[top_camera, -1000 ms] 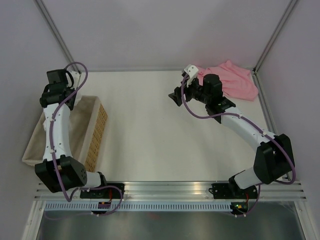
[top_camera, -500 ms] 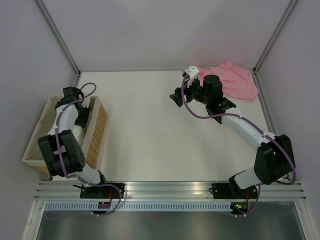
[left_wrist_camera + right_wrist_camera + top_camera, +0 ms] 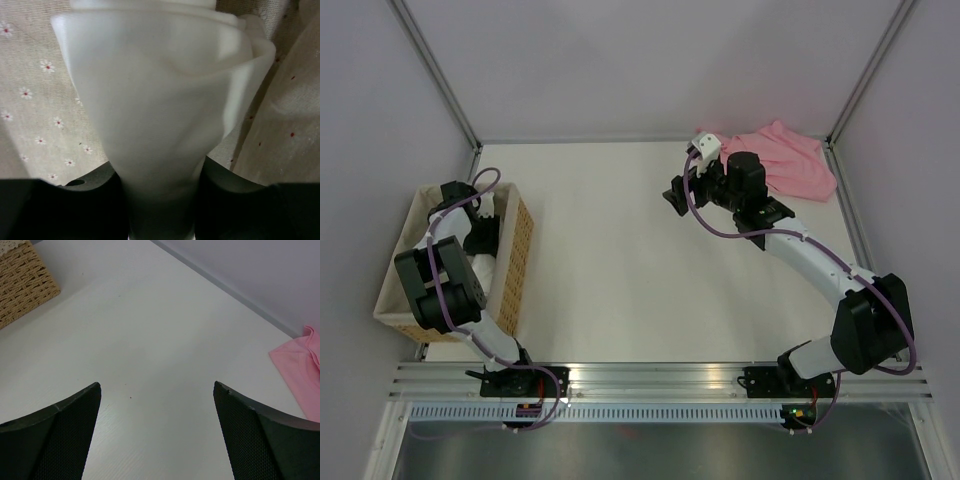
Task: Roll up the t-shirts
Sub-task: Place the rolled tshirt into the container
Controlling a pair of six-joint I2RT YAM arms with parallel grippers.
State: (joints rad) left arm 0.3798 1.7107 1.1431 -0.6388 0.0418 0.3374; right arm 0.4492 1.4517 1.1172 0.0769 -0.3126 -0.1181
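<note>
The white t-shirt (image 3: 160, 110) fills the left wrist view blurred, cut off at top and bottom. The pink t-shirt (image 3: 300, 367) runs off the right wrist view's right edge.

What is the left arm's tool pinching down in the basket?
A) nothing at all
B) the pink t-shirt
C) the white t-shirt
C: in the left wrist view the left tool is closed on the white t-shirt, with the flowery lining of the basket behind it; the pink t-shirt lies far off in the opposite corner.
</note>
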